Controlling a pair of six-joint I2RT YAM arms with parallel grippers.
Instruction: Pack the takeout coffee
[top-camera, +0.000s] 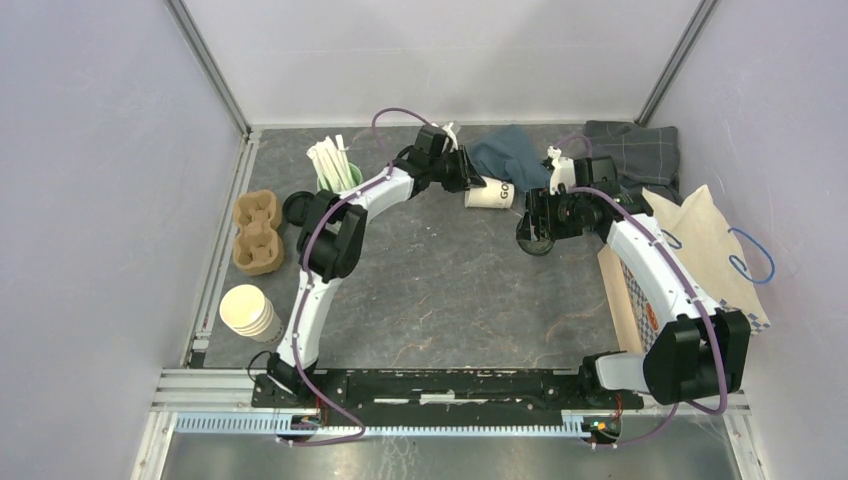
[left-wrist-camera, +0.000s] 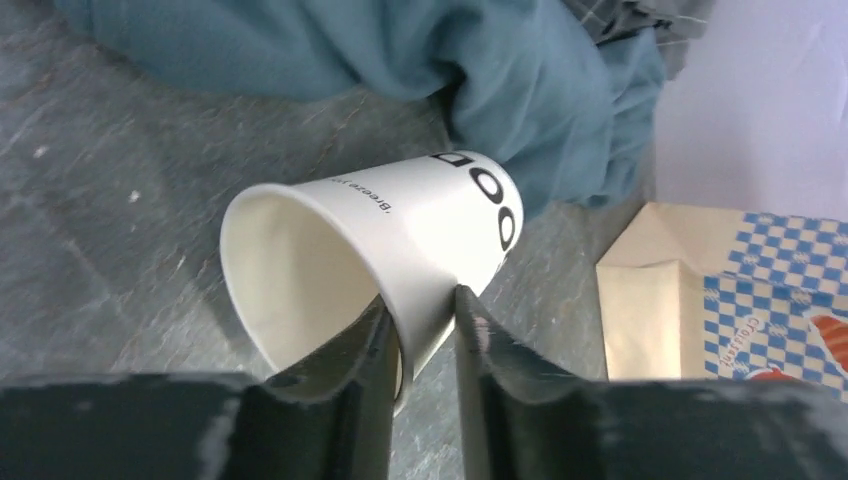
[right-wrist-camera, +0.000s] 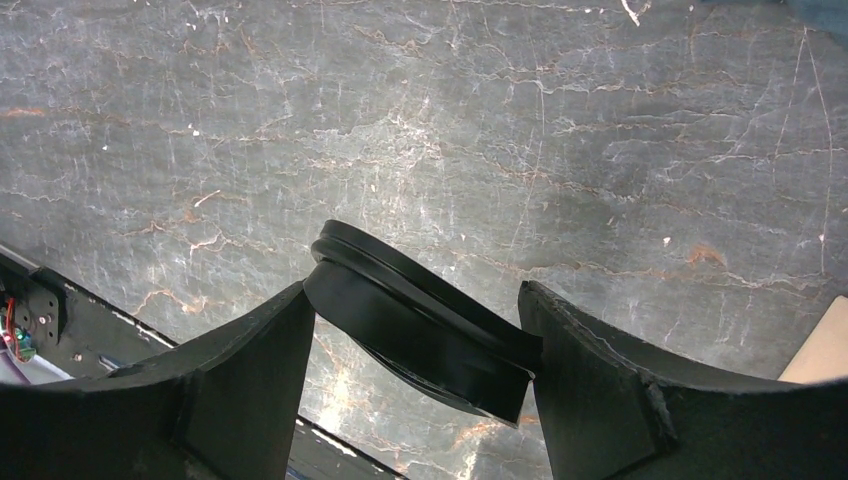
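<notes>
Grey stone-look desk (top-camera: 440, 290), with pale purple walls on three sides. Nearest of all, far to the left of the white paper cup (left-wrist-camera: 400, 220) and much closer to the arm bases: a stack of cream cups (top-camera: 248, 312), standing up. A little farther back, also well left of the white paper cup: a brown cup carrier (top-camera: 255, 232), lying flat. Far to the right of the white paper cup: a paper bag (top-camera: 700, 250) with blue loop handles and blue checks on its side. Just right of the white paper cup and a bit nearer: the black lid (right-wrist-camera: 430, 330), tilted, apart from the cup, squeezed between the two fingers of the right end effector (right-wrist-camera: 415, 298). Then the white paper cup itself, tipped on its side, open mouth facing the left arm, black letters on its wall. Pinched at the rim by the left end effector (left-wrist-camera: 422, 302), one finger inside the mouth and one outside. Hard to tell if touching the desk or not. Left of the white paper cup: a green mug (top-camera: 348, 180) full of white sticks (top-camera: 328, 158). Right behind the white paper cup: a bunched blue cloth (left-wrist-camera: 480, 60). Farthest back, behind and to the right: a grey checked cloth (top-camera: 632, 145).
</notes>
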